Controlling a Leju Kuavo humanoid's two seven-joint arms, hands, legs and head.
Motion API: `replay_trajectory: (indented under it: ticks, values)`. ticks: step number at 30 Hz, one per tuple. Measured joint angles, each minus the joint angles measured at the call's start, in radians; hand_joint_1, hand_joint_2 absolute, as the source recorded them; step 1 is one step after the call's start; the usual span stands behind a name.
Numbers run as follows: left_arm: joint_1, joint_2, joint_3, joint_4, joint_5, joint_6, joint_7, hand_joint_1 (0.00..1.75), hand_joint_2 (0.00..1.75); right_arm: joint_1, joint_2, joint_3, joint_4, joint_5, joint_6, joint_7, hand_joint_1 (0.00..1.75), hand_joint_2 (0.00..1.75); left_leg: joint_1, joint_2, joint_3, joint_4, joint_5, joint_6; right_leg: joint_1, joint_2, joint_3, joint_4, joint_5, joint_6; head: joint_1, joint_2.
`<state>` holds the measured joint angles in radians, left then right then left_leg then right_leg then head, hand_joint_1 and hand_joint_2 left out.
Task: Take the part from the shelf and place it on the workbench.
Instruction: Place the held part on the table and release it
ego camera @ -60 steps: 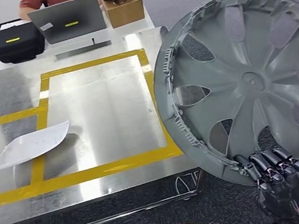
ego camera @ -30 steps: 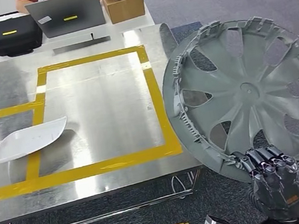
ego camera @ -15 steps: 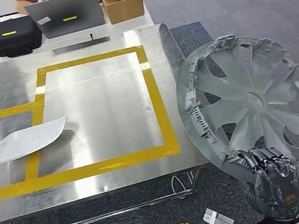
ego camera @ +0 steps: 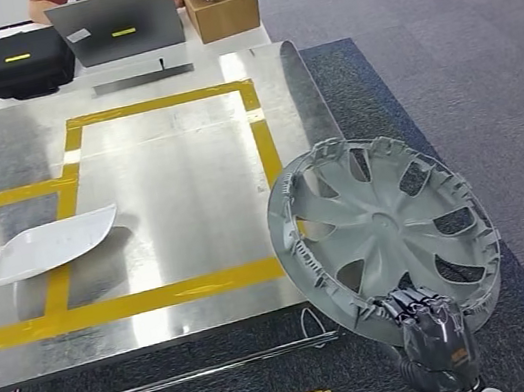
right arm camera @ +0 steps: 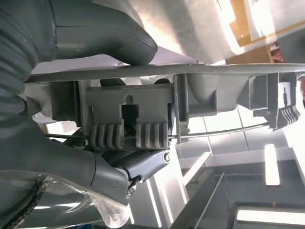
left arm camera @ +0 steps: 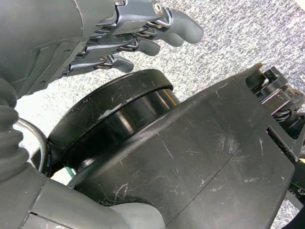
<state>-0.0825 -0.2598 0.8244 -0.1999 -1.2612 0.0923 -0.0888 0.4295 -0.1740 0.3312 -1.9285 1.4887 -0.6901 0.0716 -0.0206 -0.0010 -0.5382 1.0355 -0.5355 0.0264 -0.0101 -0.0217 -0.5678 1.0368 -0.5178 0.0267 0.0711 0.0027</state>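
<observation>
Spanning the head view from nine o'clock to the centre, the steel workbench (ego camera: 168,202) carries yellow tape (ego camera: 147,299) marking out rectangles, with a white curved panel (ego camera: 42,247) lying at nine o'clock. At about four o'clock the grey wheel cover (ego camera: 384,230) is held tilted in the air, its far-left rim overlapping the workbench's near right corner, while the right hand (ego camera: 431,334) grips its lower rim at five o'clock, fingers curled over the edge and thumb (right arm camera: 104,31) pressed on the opposite face. Down by the floor, the left hand (left arm camera: 107,33) holds nothing, its fingers (left arm camera: 169,26) apart and slightly bent.
</observation>
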Motion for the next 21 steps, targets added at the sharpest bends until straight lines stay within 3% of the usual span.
replay_trajectory:
  ticks: [3, 9, 21]
  values:
    - [-0.001, 0.0, -0.001, 0.0, -0.004, -0.004, 0.001, 0.0, 1.75, -0.022, -0.02, 0.032, 0.042, 0.006, 0.0, 0.041, 1.75, 1.75, 0.0, 0.0, 0.0, 0.0, 0.0, 0.0, 0.0, 0.001, 0.0, 0.0, 0.0, 0.0, 0.0, 0.0]
    - [-0.005, 0.0, -0.004, 0.0, -0.026, -0.015, 0.006, 0.0, 1.75, -0.102, -0.081, 0.19, 0.137, 0.045, 0.0, 0.155, 1.75, 1.75, 0.0, 0.001, 0.0, 0.0, 0.0, 0.0, 0.0, 0.001, 0.0, 0.0, 0.0, 0.0, 0.0, 0.0]
    - [-0.009, 0.0, -0.006, 0.0, -0.048, -0.016, 0.009, 0.0, 1.75, -0.222, -0.145, 0.351, 0.234, 0.079, 0.0, 0.147, 1.75, 1.75, 0.0, 0.003, 0.001, 0.0, 0.001, 0.001, 0.0, 0.002, -0.001, 0.0, 0.001, 0.0, 0.0, 0.0]
